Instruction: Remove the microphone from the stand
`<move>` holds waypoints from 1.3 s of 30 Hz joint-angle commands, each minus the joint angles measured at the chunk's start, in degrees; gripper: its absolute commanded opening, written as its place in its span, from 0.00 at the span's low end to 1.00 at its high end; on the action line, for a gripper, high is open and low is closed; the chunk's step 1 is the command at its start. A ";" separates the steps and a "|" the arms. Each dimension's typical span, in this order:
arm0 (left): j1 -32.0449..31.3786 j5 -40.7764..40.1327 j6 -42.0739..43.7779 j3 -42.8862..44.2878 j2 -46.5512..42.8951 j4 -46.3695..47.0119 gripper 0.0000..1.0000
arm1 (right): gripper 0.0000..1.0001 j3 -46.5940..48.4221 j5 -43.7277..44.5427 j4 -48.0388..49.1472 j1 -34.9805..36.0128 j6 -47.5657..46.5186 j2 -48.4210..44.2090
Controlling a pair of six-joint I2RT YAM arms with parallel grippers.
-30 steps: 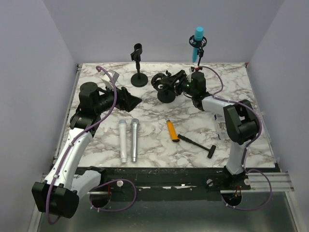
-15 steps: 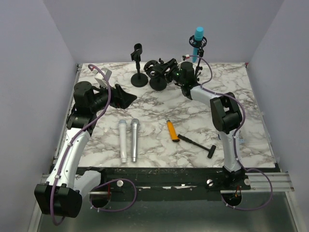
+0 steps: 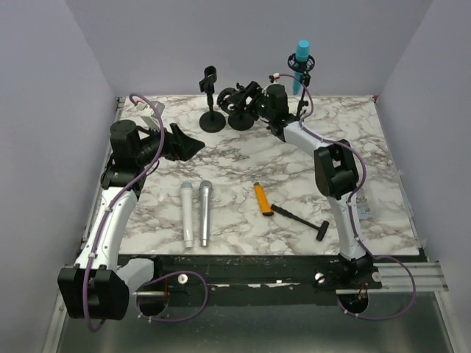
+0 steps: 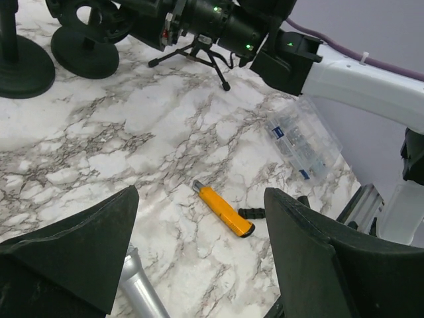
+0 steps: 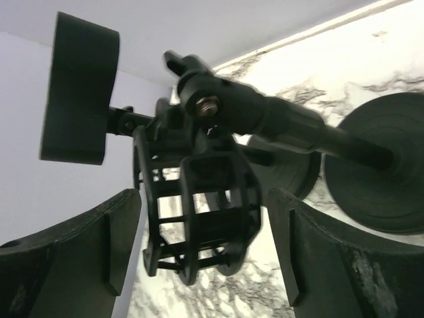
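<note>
The blue microphone (image 3: pixel 302 62) stands upright in its shock mount on a tripod stand at the back right; only the tripod legs (image 4: pixel 199 54) appear in the left wrist view. My right gripper (image 3: pixel 245 101) is left of it, at a second, empty black shock-mount stand (image 3: pixel 239 114). In the right wrist view that gripper (image 5: pixel 204 199) is open, and the black cage (image 5: pixel 199 212) nearly fills the gap between its fingers. I cannot tell whether they touch. My left gripper (image 3: pixel 193 145) (image 4: pixel 200 199) hovers open and empty over the left of the table.
A black clip stand (image 3: pixel 211 99) with a round base (image 4: pixel 20 66) stands at the back centre. A white microphone (image 3: pixel 188 213) and a silver one (image 3: pixel 205 213) lie side by side near the front. An orange knife (image 3: pixel 263 198), a hammer (image 3: pixel 302 220) and a clear box (image 4: pixel 301 142) lie to the right.
My right gripper swung toward the back and slightly left, and the black shock-mount stand shifted along with it, ending beside the clip stand. My left arm drew back slightly to the left.
</note>
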 commanded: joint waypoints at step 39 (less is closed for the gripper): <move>0.88 -6.22 -4.76 -6.27 -4.65 13.54 0.98 | 1.00 -37.89 0.05 -11.05 -6.80 -24.79 -43.02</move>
